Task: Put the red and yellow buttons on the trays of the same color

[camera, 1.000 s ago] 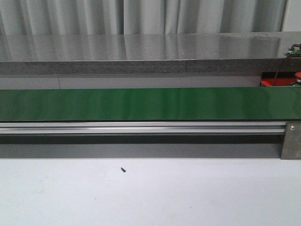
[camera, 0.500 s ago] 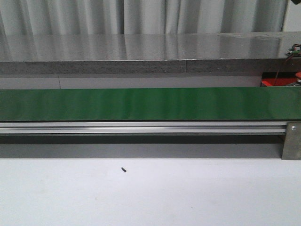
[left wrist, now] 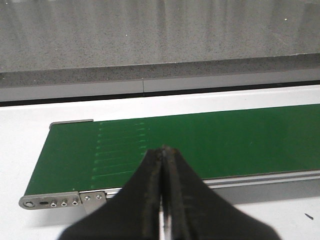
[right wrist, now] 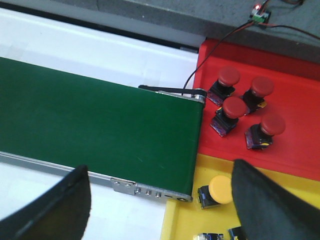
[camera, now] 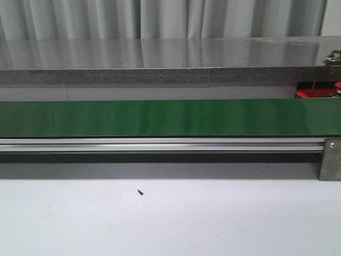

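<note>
The long green conveyor belt (camera: pixel 170 117) lies bare across the white table (camera: pixel 170 218); no button rides on it in any view. The buttons in sight are already sorted: four red mushroom-capped push buttons (right wrist: pixel 232 107) stand in the red plastic tray (right wrist: pixel 300 145) just past the belt's end, and a yellow-capped push button (right wrist: pixel 220 190) sits in the yellow plastic tray (right wrist: pixel 185 220) beside it.

These buttons look rigid and fairly light, a smooth domed cap on a dark squarish body. The cap is probably slippery and rounded, so the flat sides of the body seem the surer place to pinch.

The left hand (left wrist: pixel 162 150) has its black fingers pressed together on nothing, hovering over the belt's far end. The right hand (right wrist: pixel 160 200) stands wide apart above the belt's end near the trays.
</note>
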Controlling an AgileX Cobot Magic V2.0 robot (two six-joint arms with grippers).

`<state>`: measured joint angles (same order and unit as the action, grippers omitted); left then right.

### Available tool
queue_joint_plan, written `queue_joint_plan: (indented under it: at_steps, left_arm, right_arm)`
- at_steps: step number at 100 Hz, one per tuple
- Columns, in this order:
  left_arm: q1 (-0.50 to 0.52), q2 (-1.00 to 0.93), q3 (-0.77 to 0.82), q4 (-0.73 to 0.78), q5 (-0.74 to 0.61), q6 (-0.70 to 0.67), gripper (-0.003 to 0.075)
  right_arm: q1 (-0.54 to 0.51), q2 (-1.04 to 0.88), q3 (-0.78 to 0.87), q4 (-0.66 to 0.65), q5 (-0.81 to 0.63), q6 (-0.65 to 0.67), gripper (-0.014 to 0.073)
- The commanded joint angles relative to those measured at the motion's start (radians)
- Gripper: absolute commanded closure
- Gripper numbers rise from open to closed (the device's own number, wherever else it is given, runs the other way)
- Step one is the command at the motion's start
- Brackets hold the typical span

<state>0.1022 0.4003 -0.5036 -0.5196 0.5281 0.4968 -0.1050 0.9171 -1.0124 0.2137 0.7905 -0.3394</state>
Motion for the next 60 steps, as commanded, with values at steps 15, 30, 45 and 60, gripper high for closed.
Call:
queue_joint_plan:
  at_steps: [15,30,45,60]
  left_arm:
    - [-0.009,0.008,-0.028,-0.029,-0.078,-0.002,0.074]
    - [-0.007,0.008,-0.028,-0.029,-0.078,-0.002,0.074]
    - [-0.007,0.008,-0.028,-0.029,-0.078,-0.002,0.0739]
    - [-0.007,0.008,-0.028,-0.029,-0.078,-0.002,0.074]
  right_arm:
    - [0.0,-0.337,0.183,0.011,-0.146,0.003,0.0049]
    - [0.0,-0.496,0.263,0.011,-0.144,0.003,0.0249]
    - [0.001,-0.539,0.299,0.012,-0.137,0.003,0.0622]
    - [0.001,-0.539,0.299,0.013,-0.13,0.003,0.069]
